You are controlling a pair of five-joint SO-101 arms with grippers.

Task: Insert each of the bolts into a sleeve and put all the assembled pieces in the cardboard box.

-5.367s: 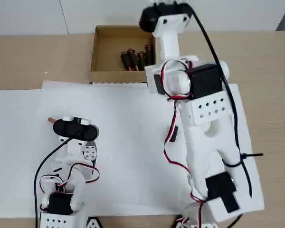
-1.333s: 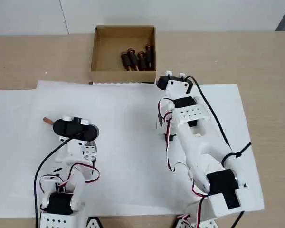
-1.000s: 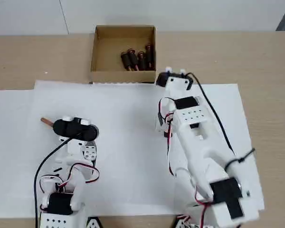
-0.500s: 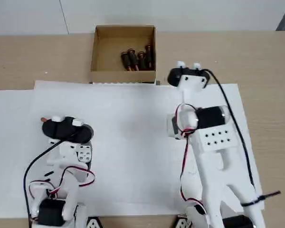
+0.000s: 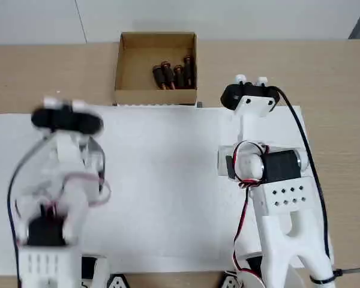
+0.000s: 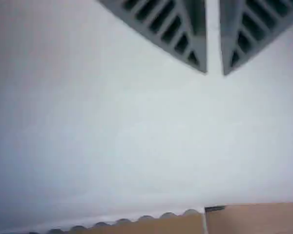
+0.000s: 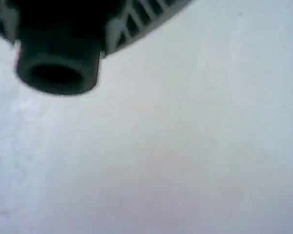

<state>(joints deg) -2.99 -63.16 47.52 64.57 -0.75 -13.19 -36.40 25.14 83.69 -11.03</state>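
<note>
Well, from where I stand the wooden table [image 5: 336, 66] takes up most of the scene, and a wide white paper sheet [image 5: 162, 174] covers its near half. Two white arms rise from the near edge. The left arm [image 5: 54, 198] leans over the sheet's left side, and its black head hides the fingers from above. The right arm [image 5: 282, 198] stretches toward the sheet's far right corner, its base cut off at the bottom edge.

Beyond the sheet's far edge sits the cardboard box [image 5: 138, 69], open at the top. A small cluster of assembled pieces [image 5: 174, 73] lies in its right half, dark with copper-coloured ends. They lie so close together that I can't count them with any certainty.

The left gripper [image 6: 215, 72] hangs over bare paper with its jaws drawn almost together. Only a thin slit shows between them, with nothing in it. Their roots are cut off, so I can't say what lies higher up.

The right gripper [image 5: 249, 99] is clenched on a black sleeve [image 7: 57, 66], whose hollow end faces its wrist camera. The grip itself is lost in shadow.

A tiny dark mark [image 5: 198, 105] by the box's near right corner is too small to identify.
</note>
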